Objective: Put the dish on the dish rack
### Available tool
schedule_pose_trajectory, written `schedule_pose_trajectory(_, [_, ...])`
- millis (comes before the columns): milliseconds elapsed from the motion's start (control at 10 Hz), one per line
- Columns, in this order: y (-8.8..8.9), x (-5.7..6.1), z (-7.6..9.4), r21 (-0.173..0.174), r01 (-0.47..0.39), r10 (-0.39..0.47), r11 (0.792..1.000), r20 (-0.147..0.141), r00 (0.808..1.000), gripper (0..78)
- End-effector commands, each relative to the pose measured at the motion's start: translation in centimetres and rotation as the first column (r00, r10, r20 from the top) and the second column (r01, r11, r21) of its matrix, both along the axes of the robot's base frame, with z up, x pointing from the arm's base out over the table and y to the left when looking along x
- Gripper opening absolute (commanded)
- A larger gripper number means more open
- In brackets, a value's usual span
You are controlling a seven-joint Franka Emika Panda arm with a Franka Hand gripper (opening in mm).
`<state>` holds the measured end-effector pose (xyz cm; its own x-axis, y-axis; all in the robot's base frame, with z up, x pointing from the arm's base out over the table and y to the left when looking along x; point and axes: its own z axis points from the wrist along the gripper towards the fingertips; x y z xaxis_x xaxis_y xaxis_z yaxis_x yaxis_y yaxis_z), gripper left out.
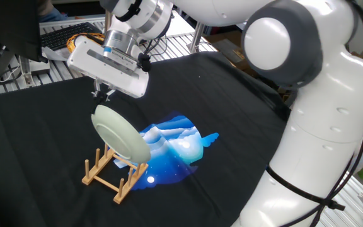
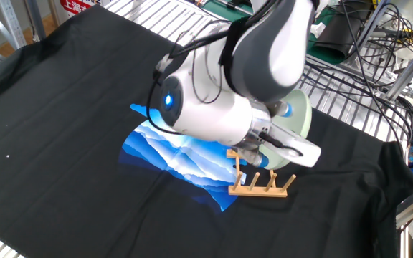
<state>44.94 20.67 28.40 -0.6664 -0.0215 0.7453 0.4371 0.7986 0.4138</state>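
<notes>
While the gripper [image 1: 104,94] hangs over the black cloth [image 1: 36,126], we see the dish [image 1: 120,133] tilted on edge beneath it, its top rim meeting the fingertips at 12 o'clock. It is a round, shallow plate, plain pale green to off-white, with a raised rim and a smooth matte face. Its lower edge hangs above the upright pegs of the dish rack [image 1: 111,173], a small light-wood frame with 2 base rails. The fingers are clamped on the rim. In the other fixed view the arm hides most of the dish [image 2: 301,118]; the dish rack [image 2: 260,183] shows below. A blue printed patch [image 1: 178,148] lies at 3 o'clock of the rack.
</notes>
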Motion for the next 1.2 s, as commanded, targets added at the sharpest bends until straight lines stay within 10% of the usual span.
schedule_pose_trajectory(100, [0.7,0.4,-0.6,0.036,0.009,-0.006,0.999,-0.075,0.997,1.1])
schedule_pose_trajectory(400, [0.9,0.7,-0.8,-0.026,-0.136,0.135,0.990,-0.049,0.990,1.1])
schedule_pose_trajectory(1200, [1.6,0.9,-1.6,-0.020,-0.179,0.176,0.984,-0.116,0.978,1.1])
